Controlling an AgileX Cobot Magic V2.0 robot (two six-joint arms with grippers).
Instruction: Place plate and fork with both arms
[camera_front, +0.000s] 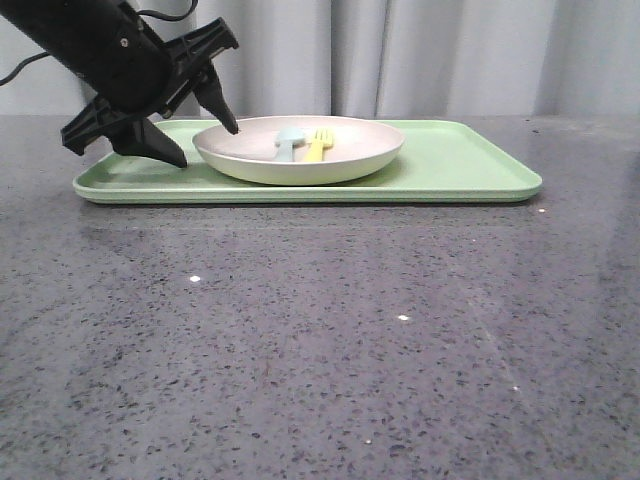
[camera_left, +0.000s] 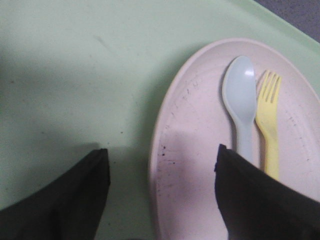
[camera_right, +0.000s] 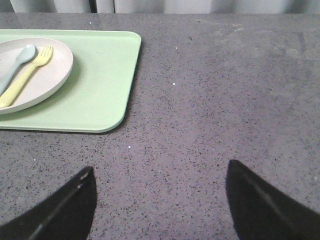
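Note:
The cream-white plate (camera_front: 300, 160) sits near the middle of the light-green tray (camera_front: 470, 165). A yellow fork (camera_front: 319, 147) lies in it beside a pale blue spoon (camera_front: 288, 140). My left gripper (camera_front: 207, 145) is open and straddles the plate's left rim: one finger over the tray, the other over the plate's inside. In the left wrist view the gripper (camera_left: 162, 155) spans the plate's rim; the fork (camera_left: 269, 117) and spoon (camera_left: 241, 100) lie beyond one finger. My right gripper (camera_right: 160, 172) is open and empty over bare table, right of the tray; the plate (camera_right: 45, 75) and fork (camera_right: 25, 77) show there.
The tray (camera_right: 100, 85) lies across the far side of the dark speckled table (camera_front: 320, 340). A grey curtain (camera_front: 450, 55) hangs behind it. The tray's right end (camera_front: 470, 160) holds nothing.

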